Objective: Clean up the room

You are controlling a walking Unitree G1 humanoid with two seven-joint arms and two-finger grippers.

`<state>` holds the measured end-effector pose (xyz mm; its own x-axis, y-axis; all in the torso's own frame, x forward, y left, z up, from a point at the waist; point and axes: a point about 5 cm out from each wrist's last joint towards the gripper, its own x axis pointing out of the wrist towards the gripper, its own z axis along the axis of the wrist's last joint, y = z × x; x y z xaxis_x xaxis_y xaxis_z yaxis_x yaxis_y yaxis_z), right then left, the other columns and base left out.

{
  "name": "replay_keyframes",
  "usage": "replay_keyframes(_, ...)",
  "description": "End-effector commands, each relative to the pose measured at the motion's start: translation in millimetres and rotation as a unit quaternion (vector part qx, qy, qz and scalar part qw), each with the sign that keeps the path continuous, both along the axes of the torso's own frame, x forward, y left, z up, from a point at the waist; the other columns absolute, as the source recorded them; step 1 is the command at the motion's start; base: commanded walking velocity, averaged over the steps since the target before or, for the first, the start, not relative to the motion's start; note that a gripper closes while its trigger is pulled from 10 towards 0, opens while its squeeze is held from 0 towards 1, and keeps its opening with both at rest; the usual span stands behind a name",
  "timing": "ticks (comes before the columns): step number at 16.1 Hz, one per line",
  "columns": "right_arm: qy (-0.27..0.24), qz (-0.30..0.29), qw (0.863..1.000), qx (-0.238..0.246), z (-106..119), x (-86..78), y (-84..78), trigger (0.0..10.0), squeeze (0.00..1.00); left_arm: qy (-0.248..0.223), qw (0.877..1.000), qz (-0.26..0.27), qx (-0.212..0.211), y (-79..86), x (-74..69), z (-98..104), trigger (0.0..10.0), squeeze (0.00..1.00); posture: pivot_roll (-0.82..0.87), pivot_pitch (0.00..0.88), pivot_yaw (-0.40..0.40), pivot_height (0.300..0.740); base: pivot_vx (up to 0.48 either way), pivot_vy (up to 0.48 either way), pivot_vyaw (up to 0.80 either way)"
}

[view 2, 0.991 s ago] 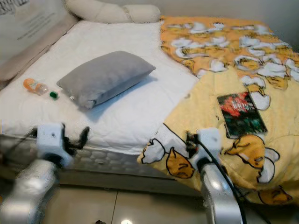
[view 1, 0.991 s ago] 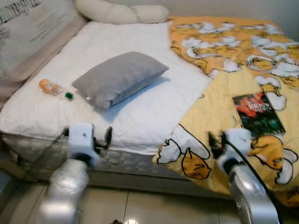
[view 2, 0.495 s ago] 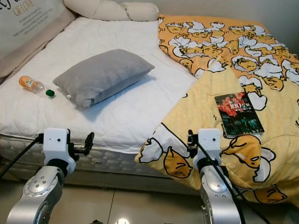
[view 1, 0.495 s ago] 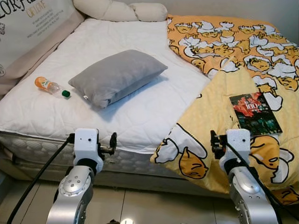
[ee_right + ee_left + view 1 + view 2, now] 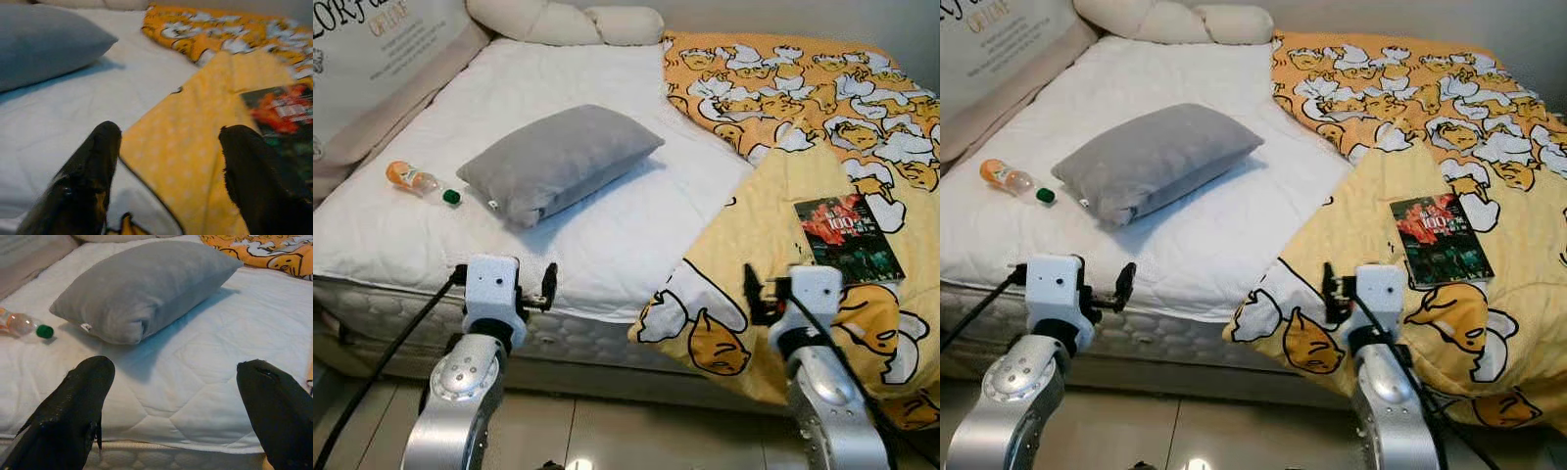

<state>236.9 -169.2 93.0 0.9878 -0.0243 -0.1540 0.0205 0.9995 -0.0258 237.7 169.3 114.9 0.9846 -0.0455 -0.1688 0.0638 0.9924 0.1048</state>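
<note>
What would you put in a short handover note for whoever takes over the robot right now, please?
Left gripper: open, holding nothing, at the near edge of the bed, facing the grey pillow.
Right gripper: open, holding nothing, over the yellow blanket.
Bottle: lying on the white sheet, on the robot's left of the pillow.
Book: lying on the blanket.
Done: nothing picked up yet.
Left: bottle, book, pillow and blanket likely need tidying.

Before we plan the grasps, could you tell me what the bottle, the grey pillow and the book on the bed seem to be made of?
Bottle: likely clear plastic, see-through body, orange label, green cap.
Grey pillow: soft matte fabric, plump and rounded.
Book: paper with a seemingly glossy printed cover, lying flat on the yellow blanket.
</note>
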Motion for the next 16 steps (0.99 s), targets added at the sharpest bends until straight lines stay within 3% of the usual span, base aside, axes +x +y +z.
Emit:
replay_keyframes(1, -0.004, 0.010, 1.000, 0.015, 4, -0.3, 4.2, 10.0, 1.00, -0.004, 1.000, -0.009, 0.010, -2.6, 2.0, 2, 10.0, 1.00, 0.03, 0.000, 0.013, 0.740, 0.000, 0.382, 0.00)
replay_keyframes(3, -0.008, 0.016, 1.000, 0.015, 5, -1.3, 5.9, 10.0, 0.98, -0.005, 1.000, -0.010, 0.011, -3.7, 2.9, 2, 10.0, 1.00, 0.02, 0.000, 0.014, 0.740, 0.000, 0.364, 0.00)
replay_keyframes(4, -0.006, 0.017, 1.000, 0.025, 5, -1.8, 6.6, 10.0, 0.00, -0.005, 1.000, -0.012, 0.015, -4.5, 3.0, 2, 10.0, 1.00, 0.02, 0.000, 0.017, 0.740, 0.000, 0.349, 0.00)
replay_keyframes(9, 0.023, 0.000, 0.999, 0.026, 0, -2.9, 2.1, 10.0, 0.00, -0.008, 1.000, -0.011, 0.018, -6.8, 4.4, 3, 10.0, 1.00, 0.02, 0.000, 0.024, 0.740, 0.000, 0.344, 0.00)
replay_keyframes(13, 0.025, 0.016, 0.998, 0.050, 3, 6.2, 2.5, 10.0, 0.00, -0.006, 1.000, 0.006, 0.019, -3.7, 3.0, 4, 10.0, 1.00, 0.05, 0.000, 0.013, 0.740, 0.000, 0.343, 0.00)
replay_keyframes(16, 0.015, 0.007, 0.999, 0.042, 7, 13.4, 0.9, 10.0, 0.00, -0.013, 1.000, 0.003, 0.013, -4.2, 4.0, 9, 10.0, 1.00, 0.05, 0.000, 0.005, 0.740, 0.000, 0.341, 0.00)
